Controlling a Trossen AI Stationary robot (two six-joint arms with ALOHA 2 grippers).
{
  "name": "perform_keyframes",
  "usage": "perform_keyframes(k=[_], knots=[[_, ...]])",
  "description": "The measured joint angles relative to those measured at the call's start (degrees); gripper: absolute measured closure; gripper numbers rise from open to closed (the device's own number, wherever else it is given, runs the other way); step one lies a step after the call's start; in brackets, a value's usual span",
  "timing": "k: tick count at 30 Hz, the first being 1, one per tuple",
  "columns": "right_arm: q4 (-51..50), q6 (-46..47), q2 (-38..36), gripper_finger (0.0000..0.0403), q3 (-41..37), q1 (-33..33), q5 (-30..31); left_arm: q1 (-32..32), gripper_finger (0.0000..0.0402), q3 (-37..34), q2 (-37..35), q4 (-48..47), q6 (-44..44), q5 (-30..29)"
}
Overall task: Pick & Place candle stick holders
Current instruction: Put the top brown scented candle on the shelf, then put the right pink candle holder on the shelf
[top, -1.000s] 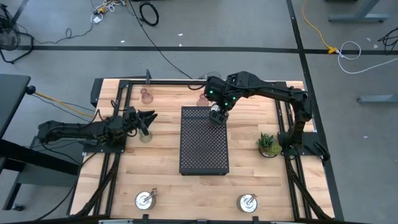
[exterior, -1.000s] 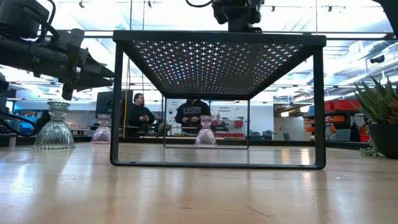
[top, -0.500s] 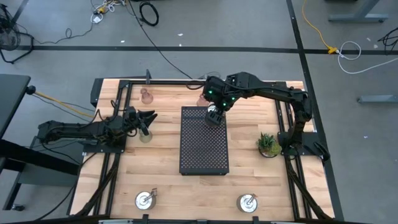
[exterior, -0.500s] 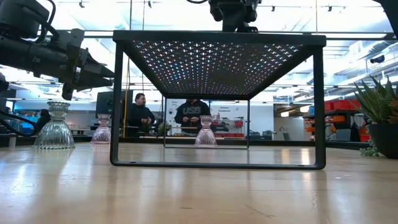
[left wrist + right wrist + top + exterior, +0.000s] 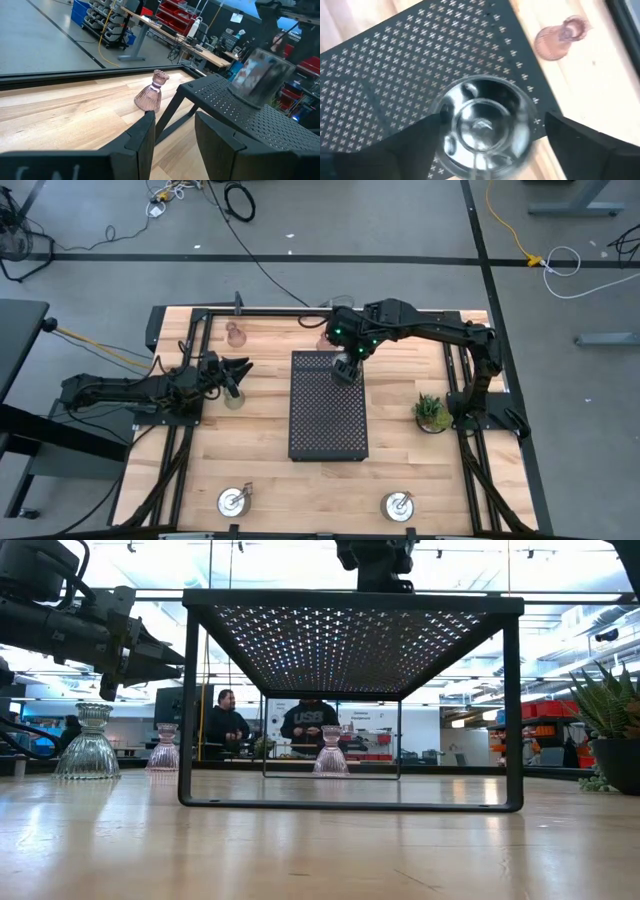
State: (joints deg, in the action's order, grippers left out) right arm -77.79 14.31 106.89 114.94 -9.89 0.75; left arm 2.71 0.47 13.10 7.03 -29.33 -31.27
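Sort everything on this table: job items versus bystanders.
Job: two silver disc-based metal candle holders; third shiny holder at the right gripper; pink glass holder; reddish glass holder; clear-looking ribbed glass holder by the left gripper.
Bystanders: black perforated metal tray; small green potted plant.

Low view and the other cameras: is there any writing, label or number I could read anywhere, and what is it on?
"USB": white letters on the dark top of a person behind the table; blurred, so uncertain.
Wall signs behind that person: too small to read.
Pale marks on the left gripper body: too blurred to read.
Black perforated tray, and the glass candle holder in the right gripper: no text.
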Motion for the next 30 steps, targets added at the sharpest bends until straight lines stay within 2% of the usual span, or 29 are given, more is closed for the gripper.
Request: perform_keyframes(k=[5, 10, 21, 30], knots=[[1.38, -0.18, -0.02, 0.0118, -0.01, -0.04, -0.22, 0.01, 0.0259, -0.01, 0.01, -0.02, -0.01, 0.00], [2.75, -0.27, -0.02, 0.0146, 0.01, -0.25, -0.28, -0.01, 0.0259, -0.02, 0.00, 0.00, -0.04, 0.00], [4.01, -1.48, -0.02, 0.0142, 0.00, -2.36, -3.25, 0.00, 0.0259, -0.01, 0.00, 0.00, -0.06, 0.01], [11.79, -1.81, -0.13, 0.0142, 1.28, -3.99, -3.25, 0.00, 0.0259, 0.00, 0.02, 0.00, -0.10, 0.00]])
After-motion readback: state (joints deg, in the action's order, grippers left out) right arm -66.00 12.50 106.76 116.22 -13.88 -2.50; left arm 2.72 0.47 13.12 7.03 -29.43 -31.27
